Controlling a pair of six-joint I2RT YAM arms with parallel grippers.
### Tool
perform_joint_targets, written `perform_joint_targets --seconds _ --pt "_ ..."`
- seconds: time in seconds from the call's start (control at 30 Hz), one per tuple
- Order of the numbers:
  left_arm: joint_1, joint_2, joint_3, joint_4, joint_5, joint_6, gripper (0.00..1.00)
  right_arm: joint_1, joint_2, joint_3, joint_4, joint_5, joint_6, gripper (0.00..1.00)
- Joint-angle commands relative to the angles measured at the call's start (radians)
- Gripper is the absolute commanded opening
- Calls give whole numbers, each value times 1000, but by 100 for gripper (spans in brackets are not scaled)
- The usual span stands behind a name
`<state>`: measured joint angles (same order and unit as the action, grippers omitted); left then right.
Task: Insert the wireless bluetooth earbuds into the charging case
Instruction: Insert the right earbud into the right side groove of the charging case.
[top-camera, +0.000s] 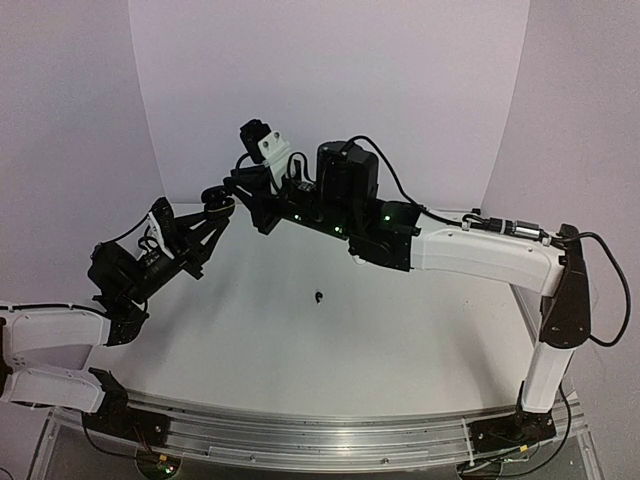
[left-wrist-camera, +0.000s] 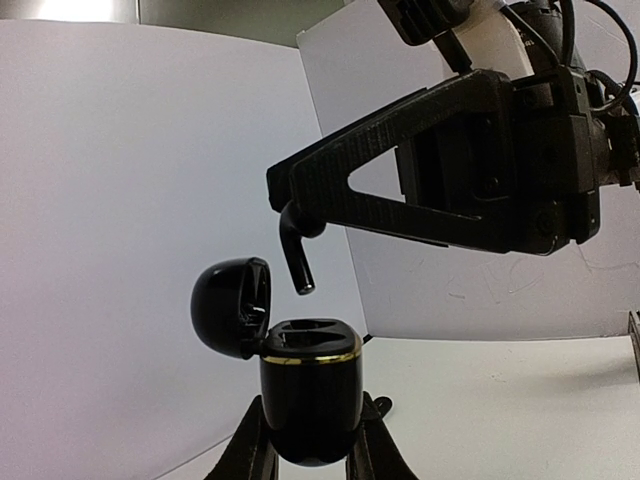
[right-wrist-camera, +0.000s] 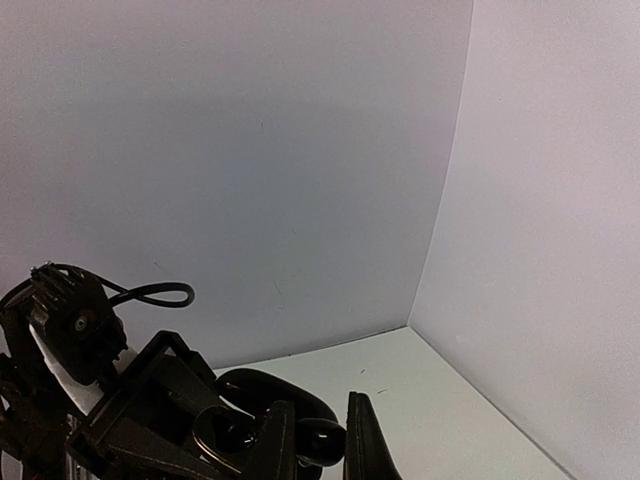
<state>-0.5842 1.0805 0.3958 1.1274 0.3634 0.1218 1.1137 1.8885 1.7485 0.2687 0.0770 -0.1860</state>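
Above the left gripper (left-wrist-camera: 308, 448) clamping a gold-banded black plastic case (left-wrist-camera: 310, 388), the right gripper (left-wrist-camera: 291, 196) should lower its pinched curved black earbud (left-wrist-camera: 297, 258) straight.

— We see a glossy black pebble-shaped plastic charging case (left-wrist-camera: 308, 400) with a thin gold band round its rim.
— We agree. The small curved plastic earbud (left-wrist-camera: 296, 258) is black, and the bench (left-wrist-camera: 500, 400) is plain white.

R gripper (right-wrist-camera: 318, 418) pinching blk earbud (right-wrist-camera: 322, 442), open blk case (right-wrist-camera: 252, 386) just beyond, white walls (right-wrist-camera: 300, 150)
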Motion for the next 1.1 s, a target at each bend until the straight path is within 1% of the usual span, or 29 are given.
perform_joint_targets --seconds 0.0,0.5,0.87,1.07 --pt "-5 -4 23 42 -2 5 0 7 -1 4 41 -12 1 0" --pt "-6 -1 27 49 4 0 0 7 39 20 42 -19 -1 0" --pt "-5 -7 25 40 9 5 0 6 31 16 42 42 -52 0" --pt "-5 -9 26 36 11 4 0 8 40 38 44 33 -71 0"
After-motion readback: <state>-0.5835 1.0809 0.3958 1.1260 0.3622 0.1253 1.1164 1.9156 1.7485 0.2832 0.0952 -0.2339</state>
